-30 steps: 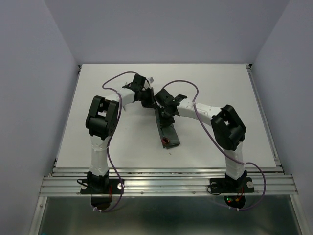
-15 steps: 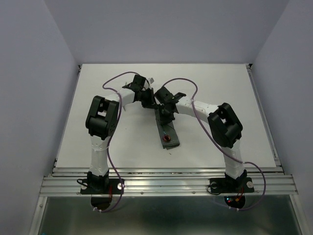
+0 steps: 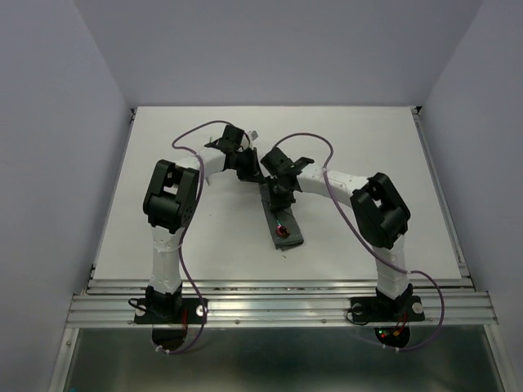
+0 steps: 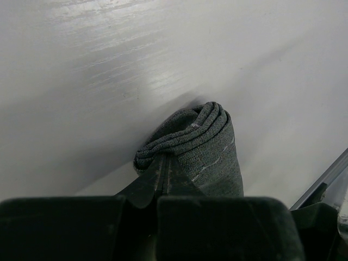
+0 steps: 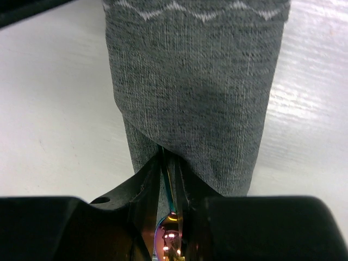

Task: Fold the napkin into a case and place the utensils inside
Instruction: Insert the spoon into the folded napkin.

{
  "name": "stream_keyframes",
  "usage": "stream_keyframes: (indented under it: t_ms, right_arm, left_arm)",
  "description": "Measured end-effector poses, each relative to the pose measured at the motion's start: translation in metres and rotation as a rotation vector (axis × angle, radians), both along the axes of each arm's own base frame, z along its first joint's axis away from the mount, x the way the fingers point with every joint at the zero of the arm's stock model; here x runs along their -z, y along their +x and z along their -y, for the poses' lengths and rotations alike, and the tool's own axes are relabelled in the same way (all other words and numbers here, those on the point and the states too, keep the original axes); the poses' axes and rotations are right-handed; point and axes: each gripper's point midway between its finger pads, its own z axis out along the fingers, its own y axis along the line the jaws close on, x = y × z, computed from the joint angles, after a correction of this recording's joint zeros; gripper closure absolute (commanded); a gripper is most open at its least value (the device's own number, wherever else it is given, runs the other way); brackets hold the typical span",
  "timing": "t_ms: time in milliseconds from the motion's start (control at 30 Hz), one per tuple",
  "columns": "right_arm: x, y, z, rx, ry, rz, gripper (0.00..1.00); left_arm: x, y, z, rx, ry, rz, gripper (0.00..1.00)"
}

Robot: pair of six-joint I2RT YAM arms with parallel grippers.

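White tabletop (image 3: 163, 147) carries the case (image 3: 286, 219), its long axis running from the far side toward me, with the near end angled slightly right. My left gripper (image 4: 163, 176) is clamped on its far end. My right gripper (image 5: 169, 182) stands a crack apart around a thin utensil (image 5: 169, 191); I cannot tell whether it grips.

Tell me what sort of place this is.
Probably a robotics lab test cell: a white table boxed in by plain walls, with the left arm and right arm bolted to an aluminium rail at its near edge.
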Motion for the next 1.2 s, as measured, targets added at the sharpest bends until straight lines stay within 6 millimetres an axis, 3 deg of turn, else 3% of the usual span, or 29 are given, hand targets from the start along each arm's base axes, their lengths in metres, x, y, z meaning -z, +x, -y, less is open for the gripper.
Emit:
stream_keyframes:
  t_ms: [500,833,1200]
  right_arm:
    - [0.0,-0.02,0.017,0.004,-0.015,-0.019,0.78]
    - [0.001,-0.022,0.017,0.007,-0.012,-0.022,0.98]
    - [-0.01,-0.013,0.005,-0.004,0.011,0.001,0.99]
  left_arm:
    - [0.001,-0.002,0.0,0.002,0.001,-0.011,1.0]
    - [0.002,-0.004,-0.001,0.002,0.001,-0.016,1.0]
    - [0.003,-0.005,-0.001,0.004,-0.001,-0.018,1.0]
